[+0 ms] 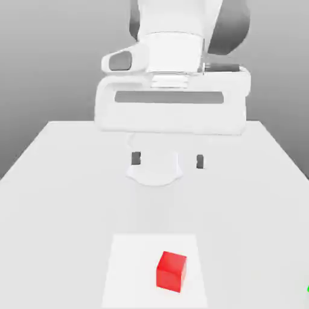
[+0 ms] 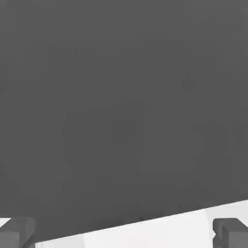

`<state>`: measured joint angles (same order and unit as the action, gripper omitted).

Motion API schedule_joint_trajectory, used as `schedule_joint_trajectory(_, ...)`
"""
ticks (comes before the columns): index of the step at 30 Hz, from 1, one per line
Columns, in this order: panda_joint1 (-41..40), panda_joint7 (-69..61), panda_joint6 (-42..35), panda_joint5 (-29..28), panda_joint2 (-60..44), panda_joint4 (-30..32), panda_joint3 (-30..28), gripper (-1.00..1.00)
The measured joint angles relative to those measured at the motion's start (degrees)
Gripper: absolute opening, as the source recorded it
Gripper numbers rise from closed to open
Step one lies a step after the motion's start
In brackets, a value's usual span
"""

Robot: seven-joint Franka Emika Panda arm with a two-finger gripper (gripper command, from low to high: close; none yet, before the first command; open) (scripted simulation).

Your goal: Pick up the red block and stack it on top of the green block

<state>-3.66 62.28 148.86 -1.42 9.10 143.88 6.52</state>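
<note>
A: Gripper (image 1: 168,160) status?
B: Wide apart, nothing btwn the fingers. Prob. kept wide so it can straddle the cube on the way down.
A: Where's the red block (image 1: 171,271)?
B: Ext. view: approx. 6 o'clock from the gripper, on the white square (image 1: 130,271), toward its 3 o'clock side. Sits a bit askew, so the wrist may need a twist for a flat grip.
A: And green?
B: Green sliver (image 1: 308,289) at the frame edge, just past 3 o'clock from red, well apart. Presumably the green block; can't tell its shape.
A: Hand view add anything?
B: Yep: a broad dark surface (image 2: 121,121) w/ a slanted edge against a pale strip (image 2: 145,232). For block positions, use ext. Next, I'd say: reach for red.
</note>
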Motion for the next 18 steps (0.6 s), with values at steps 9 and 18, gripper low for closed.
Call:
schedule_joint_trajectory(9, 1.28, 7.81, 9.74, -1.55, -18.69, 4.79, -0.17, 0.0)
schedule_joint_trajectory(18, 2.75, 9.75, 16.55, -3.83, -26.88, 3.76, -2.1, -1.0)
